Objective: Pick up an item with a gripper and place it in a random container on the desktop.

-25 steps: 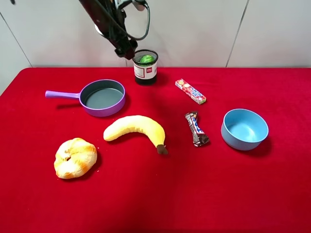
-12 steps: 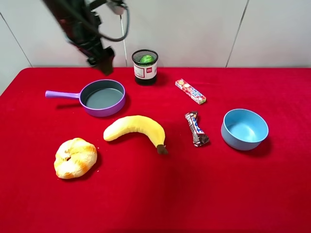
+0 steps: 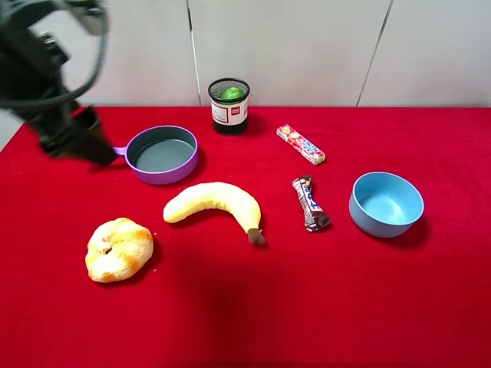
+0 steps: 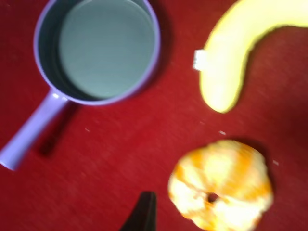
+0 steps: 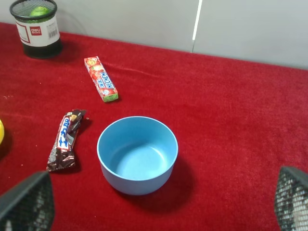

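The green lime (image 3: 231, 93) lies inside the black wire-mesh cup (image 3: 229, 115) at the back of the red desktop (image 3: 253, 307); both also show in the right wrist view, the lime (image 5: 38, 10) in the cup (image 5: 37, 31). My left gripper (image 3: 90, 142) is blurred, far left of the cup, over the pan's handle. The left wrist view shows one black fingertip (image 4: 143, 211) and nothing held; I cannot tell its opening. My right gripper (image 5: 163, 192) is open and empty, its mesh-padded fingers (image 5: 26, 202) wide apart near the blue bowl.
A purple-handled pan (image 3: 161, 153), a yellow banana (image 3: 215, 203) and a tan croissant (image 3: 119, 249) lie on the left half. Two candy bars (image 3: 301, 144) (image 3: 310, 203) and a light-blue bowl (image 3: 386, 203) lie on the right half. A white wall stands behind.
The left arm has swung from beside the mesh cup leftward and down to over the pan's handle. The lime stays in the cup. Nothing else moved.
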